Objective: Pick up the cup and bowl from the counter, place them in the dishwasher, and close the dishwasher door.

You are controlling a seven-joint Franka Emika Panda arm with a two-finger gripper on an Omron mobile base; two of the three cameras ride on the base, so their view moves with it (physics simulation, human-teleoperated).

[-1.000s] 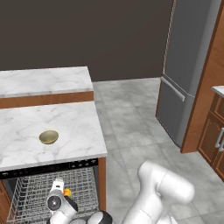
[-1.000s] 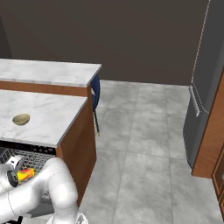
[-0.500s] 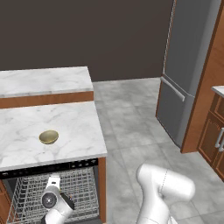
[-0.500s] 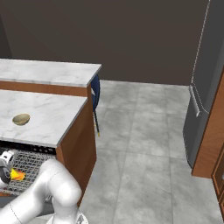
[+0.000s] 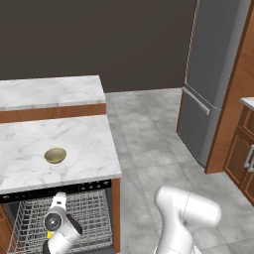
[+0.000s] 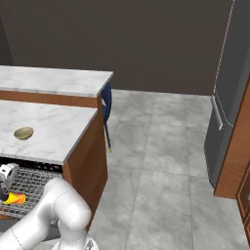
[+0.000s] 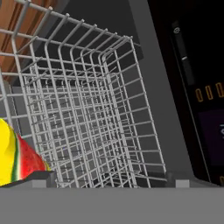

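Observation:
The olive-tan bowl [image 5: 55, 155] [image 6: 23, 133] sits on the white marble counter [image 5: 84, 149] above the open dishwasher. Its grey wire rack [image 5: 94, 213] [image 7: 96, 109] is pulled out under the black control strip [image 5: 74, 188]. My gripper [image 7: 109, 179] hangs low over the rack's left part, fingers spread wide and open. The yellow cup [image 7: 13, 157] with its red-orange patch lies just outside the left fingertip [image 7: 41, 178], down in the rack [image 6: 34, 183]; in the right base view the cup [image 6: 13, 198] shows right under my hand. The dishwasher door is hidden.
A higher, narrower marble slab [image 5: 49, 92] stands behind the counter. A blue chair [image 6: 106, 105] is tucked at the counter's right end. The tall grey fridge [image 5: 211, 74] and wood cabinets [image 5: 243, 149] stand across the grey tiled floor [image 6: 161, 161].
My hand has slid left and closer to the counter over the rack, and the cup went with it. The bowl has stayed put.

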